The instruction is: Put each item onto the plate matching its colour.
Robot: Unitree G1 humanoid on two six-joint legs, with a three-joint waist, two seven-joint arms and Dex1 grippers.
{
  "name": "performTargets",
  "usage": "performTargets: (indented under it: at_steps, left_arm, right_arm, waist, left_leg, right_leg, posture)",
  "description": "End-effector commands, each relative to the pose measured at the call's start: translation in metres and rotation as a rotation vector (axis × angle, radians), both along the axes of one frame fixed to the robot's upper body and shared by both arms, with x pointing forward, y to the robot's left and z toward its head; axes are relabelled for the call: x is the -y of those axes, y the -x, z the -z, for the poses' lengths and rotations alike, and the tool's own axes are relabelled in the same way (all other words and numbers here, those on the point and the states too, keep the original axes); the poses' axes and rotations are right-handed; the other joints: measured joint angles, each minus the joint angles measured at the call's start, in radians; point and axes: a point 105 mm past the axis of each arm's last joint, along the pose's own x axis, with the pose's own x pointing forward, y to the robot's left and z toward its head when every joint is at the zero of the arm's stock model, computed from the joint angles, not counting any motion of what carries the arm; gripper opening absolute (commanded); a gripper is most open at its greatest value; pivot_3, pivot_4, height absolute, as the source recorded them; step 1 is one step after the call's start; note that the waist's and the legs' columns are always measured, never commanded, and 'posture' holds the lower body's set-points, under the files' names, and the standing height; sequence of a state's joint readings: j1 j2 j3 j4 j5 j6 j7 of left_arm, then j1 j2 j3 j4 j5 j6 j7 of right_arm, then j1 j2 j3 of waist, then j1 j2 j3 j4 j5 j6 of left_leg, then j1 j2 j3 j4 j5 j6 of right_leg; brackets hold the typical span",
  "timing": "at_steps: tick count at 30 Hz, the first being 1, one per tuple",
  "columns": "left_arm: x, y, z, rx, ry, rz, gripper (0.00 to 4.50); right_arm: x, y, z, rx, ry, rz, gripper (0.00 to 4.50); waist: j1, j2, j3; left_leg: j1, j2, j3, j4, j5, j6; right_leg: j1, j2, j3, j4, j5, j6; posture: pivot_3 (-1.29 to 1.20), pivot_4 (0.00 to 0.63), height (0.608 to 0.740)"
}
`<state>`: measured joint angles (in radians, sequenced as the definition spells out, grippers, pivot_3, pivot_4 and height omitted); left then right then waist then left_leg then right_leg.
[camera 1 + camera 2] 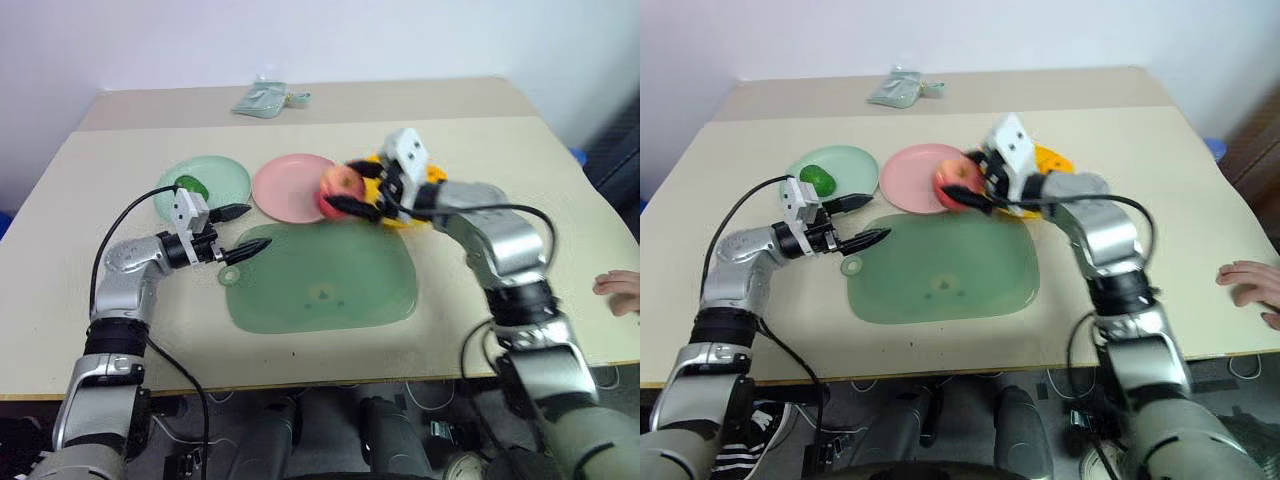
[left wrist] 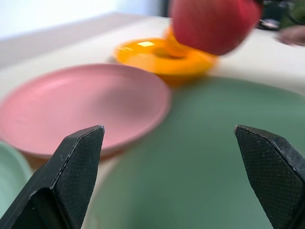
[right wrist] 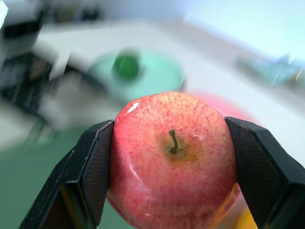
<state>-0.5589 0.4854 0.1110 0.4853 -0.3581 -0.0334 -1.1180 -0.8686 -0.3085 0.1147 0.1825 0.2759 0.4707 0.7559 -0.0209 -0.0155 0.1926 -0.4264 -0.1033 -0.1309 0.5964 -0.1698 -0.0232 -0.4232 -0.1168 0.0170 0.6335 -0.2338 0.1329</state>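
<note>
The apple [image 1: 341,184] is the item in hand: we see it clamped between the two black fingers of the right tool [image 1: 352,197], carried in the air at the centre of the left eye view, over the seam where the pink plate [image 1: 290,186] meets the yellow-orange plate [image 1: 432,176]. Going from largest to smallest, the desk [image 1: 90,300] carries the pale green mat [image 1: 320,280] in the lower middle, then the three plates in a row above it, the mint green plate [image 1: 215,180] at upper left holding the dark green piece [image 1: 188,185]. We judge the step to be the delivery of the apple; the next move calls for bringing it over the pink plate, lowering it and letting go. The right arm reaches in from the right, its tool about level and aimed leftward. The left tool [image 1: 242,232] hangs wide apart and empty at the mat's upper left corner, pointing right.
</note>
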Motion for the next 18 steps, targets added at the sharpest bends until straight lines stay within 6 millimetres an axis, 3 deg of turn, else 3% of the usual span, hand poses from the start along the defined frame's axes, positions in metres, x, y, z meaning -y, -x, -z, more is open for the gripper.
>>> performTargets:
  at_steps: [1, 5, 7, 11, 14, 18]
  left_arm:
    - [-0.006, -0.002, -0.020, 0.106, 0.031, -0.074, 4.50]
    - [-0.004, 0.003, -0.019, 0.100, 0.045, -0.063, 4.50]
    - [-0.003, 0.007, -0.019, 0.088, 0.050, -0.042, 4.50]
    - [-0.003, 0.008, -0.019, 0.088, 0.040, -0.048, 4.50]
    - [-0.005, 0.008, -0.018, 0.083, 0.037, -0.049, 4.50]
    - [-0.008, 0.007, -0.014, 0.077, 0.032, -0.050, 4.50]
  right_arm:
    - [-0.014, -0.021, -0.015, 0.102, -0.030, 0.066, 3.04]
    - [-0.027, -0.044, -0.009, 0.120, -0.032, 0.135, 3.04]
    - [-0.030, -0.058, 0.001, 0.102, -0.029, 0.201, 3.04]
    - [-0.036, -0.065, 0.026, 0.041, 0.006, 0.214, 3.04]
    - [-0.038, -0.065, 0.040, 0.024, 0.043, 0.211, 4.46]
    - [-0.029, -0.068, 0.034, 0.034, 0.012, 0.228, 4.46]
  waist:
    - [0.002, 0.000, 0.000]
    - [0.003, 0.000, 0.000]
    - [-0.004, 0.000, 0.000]
    - [-0.021, 0.000, 0.000]
    - [-0.027, 0.000, 0.000]
    - [-0.030, 0.000, 0.000]
  left_leg:
    - [0.000, 0.000, 0.000, 0.000, 0.000, 0.000]
    - [0.000, -0.001, -0.001, 0.000, 0.000, 0.000]
    - [0.000, -0.001, 0.000, 0.000, 0.000, 0.000]
    - [0.000, -0.001, -0.002, -0.002, 0.001, -0.001]
    - [0.000, -0.001, -0.002, -0.002, 0.001, -0.001]
    - [0.000, -0.001, -0.002, -0.003, 0.001, -0.002]
  right_leg:
    - [0.000, 0.000, 0.000, 0.001, 0.000, 0.000]
    - [0.000, 0.000, 0.000, 0.001, 0.000, 0.000]
    - [0.000, 0.000, 0.000, 0.001, 0.000, 0.000]
    - [-0.001, 0.001, 0.000, 0.002, 0.000, 0.000]
    - [-0.001, 0.001, 0.000, 0.003, 0.000, 0.000]
    - [-0.002, 0.002, 0.001, 0.003, 0.000, -0.001]
  posture:
    - [0.00, 0.150, 0.740]
    - [0.00, 0.150, 0.740]
    - [0.00, 0.150, 0.740]
    - [0.00, 0.150, 0.740]
    - [0.00, 0.150, 0.740]
    - [0.00, 0.150, 0.740]
